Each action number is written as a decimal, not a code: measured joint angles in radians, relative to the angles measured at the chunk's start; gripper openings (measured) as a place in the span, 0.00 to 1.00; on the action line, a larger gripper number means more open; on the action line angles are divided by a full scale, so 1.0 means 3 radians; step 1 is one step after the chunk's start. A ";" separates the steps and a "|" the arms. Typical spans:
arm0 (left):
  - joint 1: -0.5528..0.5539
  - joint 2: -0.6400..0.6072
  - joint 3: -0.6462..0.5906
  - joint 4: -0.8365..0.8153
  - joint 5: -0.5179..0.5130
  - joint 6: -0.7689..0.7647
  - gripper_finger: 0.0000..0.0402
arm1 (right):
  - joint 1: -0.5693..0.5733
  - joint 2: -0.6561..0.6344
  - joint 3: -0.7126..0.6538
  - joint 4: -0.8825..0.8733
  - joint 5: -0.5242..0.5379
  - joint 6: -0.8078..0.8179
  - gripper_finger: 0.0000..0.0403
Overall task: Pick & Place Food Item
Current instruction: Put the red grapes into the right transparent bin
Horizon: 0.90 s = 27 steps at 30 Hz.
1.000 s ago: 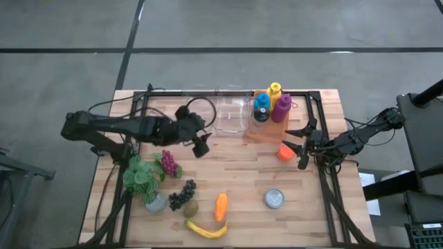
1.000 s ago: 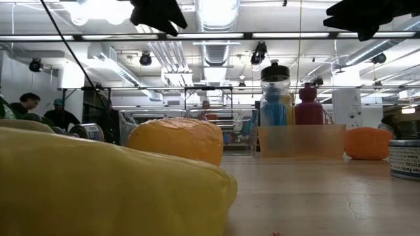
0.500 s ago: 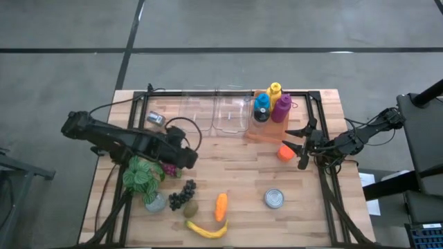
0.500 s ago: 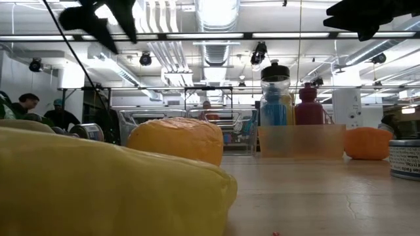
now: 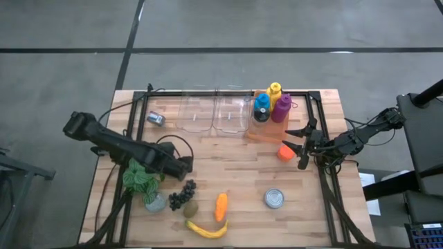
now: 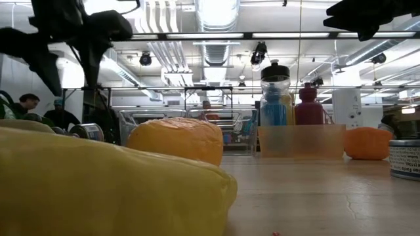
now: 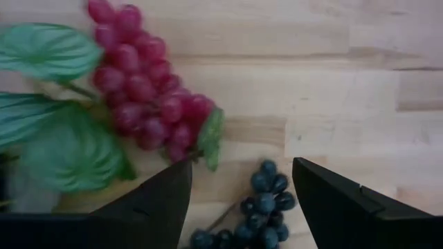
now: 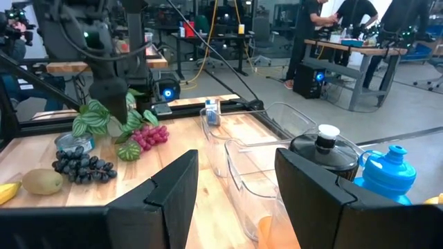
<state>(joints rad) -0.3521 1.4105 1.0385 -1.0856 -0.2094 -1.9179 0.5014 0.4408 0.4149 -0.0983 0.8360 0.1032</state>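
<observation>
Left tool [image 7: 239, 200]: fingers spread wide, holding nothing, poised over the counter [image 5: 235, 160]. Dark grapes [image 7: 257, 207] lie directly between the finger tips, right under the tool; likely the pick. Red grapes [image 7: 149, 97] sit just beyond, bunch running diagonally away toward the plant leaves [image 7: 55, 111]. The left arm is clearly the nearer one. Right tool [image 5: 302, 144], fingers apart and empty, waits well off at the far side beside the orange item [image 5: 284, 153].

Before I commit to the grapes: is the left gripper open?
Open: the left gripper shows a clear gap between its fingers, above the dark grapes.
</observation>
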 joint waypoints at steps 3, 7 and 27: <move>0.0005 0.0003 -0.0189 0.0345 0.0005 0.0219 0.64 | 0.0000 0.0000 0.0000 -0.0001 0.0000 -0.0003 0.47; 0.0001 0.0003 -0.0491 0.0750 0.0183 0.0330 0.64 | 0.0000 0.0001 0.0000 -0.0001 0.0000 -0.0003 0.47; 0.0002 0.0003 -0.0974 0.1476 0.0198 0.0474 0.64 | 0.0000 0.0001 0.0000 -0.0001 0.0000 -0.0001 0.47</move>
<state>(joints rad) -0.3515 1.4113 0.7464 -0.6428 -0.1499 -1.7756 0.5014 0.4412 0.4149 -0.0984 0.8360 0.1029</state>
